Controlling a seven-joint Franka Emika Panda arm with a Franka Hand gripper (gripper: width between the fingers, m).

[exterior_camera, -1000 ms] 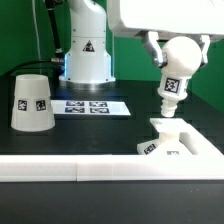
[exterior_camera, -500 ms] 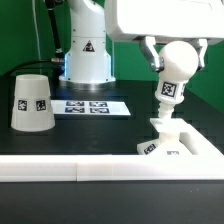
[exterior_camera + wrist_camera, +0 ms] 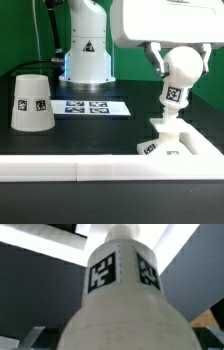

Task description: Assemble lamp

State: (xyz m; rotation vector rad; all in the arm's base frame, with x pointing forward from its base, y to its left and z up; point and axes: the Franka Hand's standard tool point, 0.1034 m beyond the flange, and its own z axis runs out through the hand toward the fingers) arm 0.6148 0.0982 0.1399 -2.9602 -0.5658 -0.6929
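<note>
Exterior view is bright and even on my end, and the light seems to come from above. The arm housing (image 3: pixel 165 20) is nearly blown out and the white parts lose surface detail. The shade (image 3: pixel 32 103) shows only soft shading and throws a faint shadow on the black table (image 3: pixel 100 135). Low res, edges slightly soft. Wrist view is dimmer: the bulb (image 3: pixel 120 303) fills it from too close, so its marker edges are fuzzy, its lower body is grey and the background is out of focus.

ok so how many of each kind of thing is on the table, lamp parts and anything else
lamp shade: 1
lamp bulb: 1
lamp base: 1
marker board: 1
total: 4
</note>
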